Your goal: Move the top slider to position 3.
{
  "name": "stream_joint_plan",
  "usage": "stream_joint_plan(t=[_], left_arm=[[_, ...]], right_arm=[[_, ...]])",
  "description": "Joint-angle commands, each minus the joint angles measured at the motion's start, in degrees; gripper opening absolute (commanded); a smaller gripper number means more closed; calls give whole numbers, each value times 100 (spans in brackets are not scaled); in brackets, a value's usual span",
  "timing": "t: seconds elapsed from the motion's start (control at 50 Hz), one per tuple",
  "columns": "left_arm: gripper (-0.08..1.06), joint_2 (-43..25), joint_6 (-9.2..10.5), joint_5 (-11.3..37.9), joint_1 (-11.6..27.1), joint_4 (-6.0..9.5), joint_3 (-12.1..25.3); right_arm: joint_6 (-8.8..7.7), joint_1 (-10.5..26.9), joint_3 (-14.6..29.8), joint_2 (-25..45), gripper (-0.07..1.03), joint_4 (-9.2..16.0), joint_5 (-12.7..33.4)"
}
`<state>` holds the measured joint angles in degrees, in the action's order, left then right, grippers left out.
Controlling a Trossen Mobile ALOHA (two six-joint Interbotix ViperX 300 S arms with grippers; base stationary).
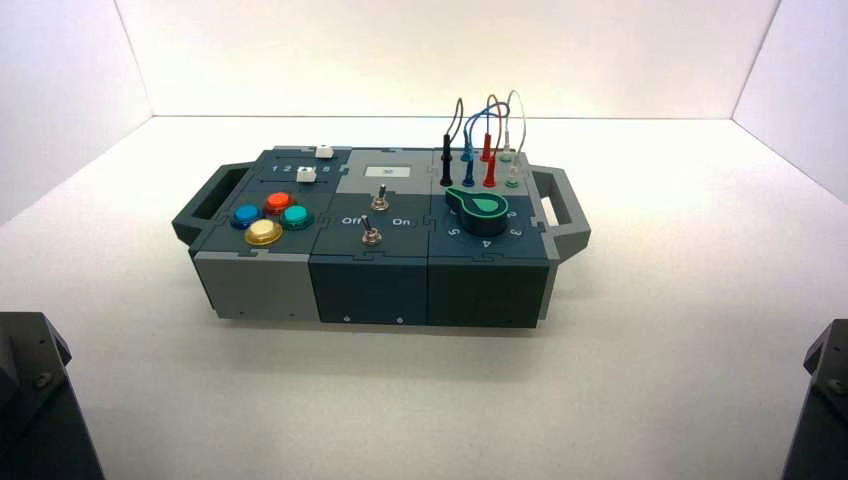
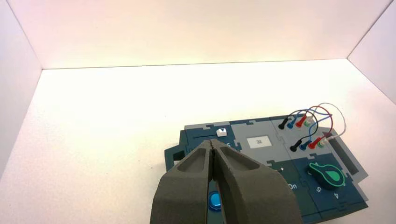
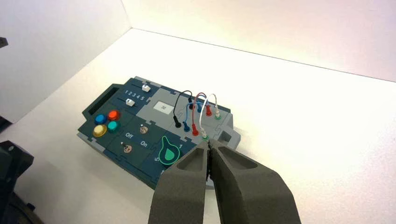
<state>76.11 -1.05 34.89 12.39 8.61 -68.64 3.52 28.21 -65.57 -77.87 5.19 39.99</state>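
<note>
The top slider (image 1: pixel 323 152) is a small white cube on the box's far left track. It stands by the 5 end of the printed 1-to-5 scale (image 3: pixel 135 95). It also shows in the left wrist view (image 2: pixel 222 132) and the right wrist view (image 3: pixel 146 87). Its twin (image 1: pixel 306 174) sits on the nearer track and covers part of the scale in the high view. The digit 3 (image 3: pixel 134 95) lies between the two tracks. My left gripper (image 2: pixel 212 144) is shut and empty, held back above the box's left side. My right gripper (image 3: pixel 208 143) is shut and empty, off the box's right side.
The dark teal box (image 1: pixel 370 285) has handles at both ends. It bears coloured round buttons (image 1: pixel 264 232), two metal toggles (image 1: pixel 370 236), a green dial (image 1: pixel 478 204) and plugged wires (image 1: pixel 487 135). White walls enclose the table. Arm parts (image 1: pixel 30 390) sit at the front corners.
</note>
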Motion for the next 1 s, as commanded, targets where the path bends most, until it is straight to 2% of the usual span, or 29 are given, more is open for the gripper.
stream_joint_plan(t=[0.02,0.26,0.46,0.7,0.84,1.0], left_arm=[[-3,-88,0,-44,-9,0,114],[-3,-255,9,-114,-9,9,123],[-3,-1389,9,-105,26,176,352],[-3,-2856,-9,-18,299,158,1143],[-3,-3709,-9,185,404,167,1626],[-3,-4500,-9,501,519,158,1995]], right_arm=[[-9,9,132,167,-2,26,-44],[-18,9,132,202,-2,26,-44],[-18,9,132,211,-2,26,-44],[-18,9,123,220,-2,9,-62],[-18,9,123,220,-2,0,-70],[-9,0,123,229,-2,-18,-62]])
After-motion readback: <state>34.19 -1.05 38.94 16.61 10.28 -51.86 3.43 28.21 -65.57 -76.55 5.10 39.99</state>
